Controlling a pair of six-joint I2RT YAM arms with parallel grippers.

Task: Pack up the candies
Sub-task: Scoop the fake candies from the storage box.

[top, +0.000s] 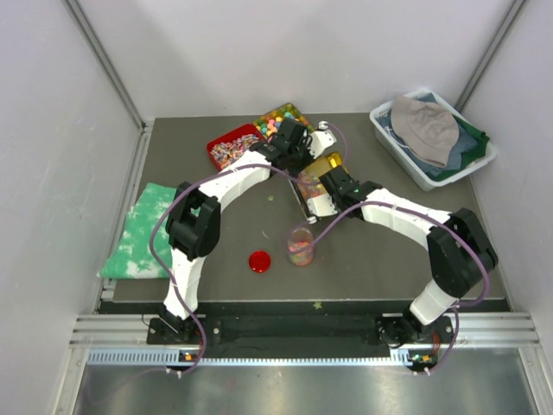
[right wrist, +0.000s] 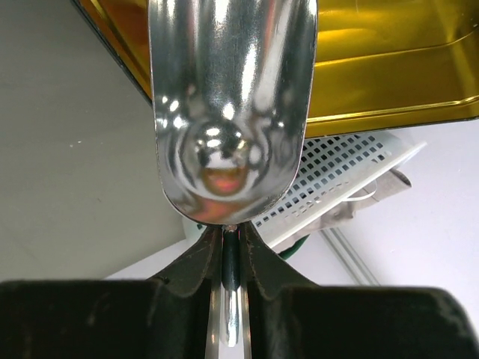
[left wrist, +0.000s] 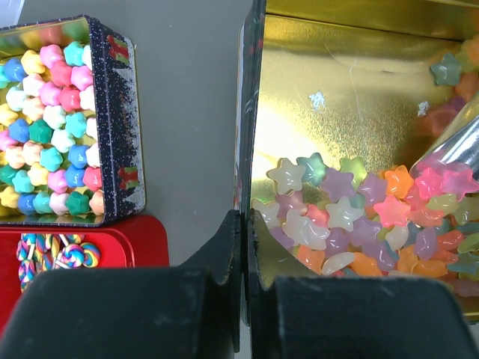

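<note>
Scooping candies (left wrist: 359, 217) from the gold tin (left wrist: 359, 105); cup (top: 301, 246) part filled.
Left claw (left wrist: 244, 224) shut on the tin's wall, right claw (right wrist: 230, 239) clamping the scoop (right wrist: 232, 97) handle; lid (top: 259, 261) not yet on.

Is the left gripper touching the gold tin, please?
Touching. The left wrist view shows the left gripper pinched shut on the side wall of the gold tin.

No text is legible; red marks on the dark tin (left wrist: 121, 112) cannot be read.
</note>
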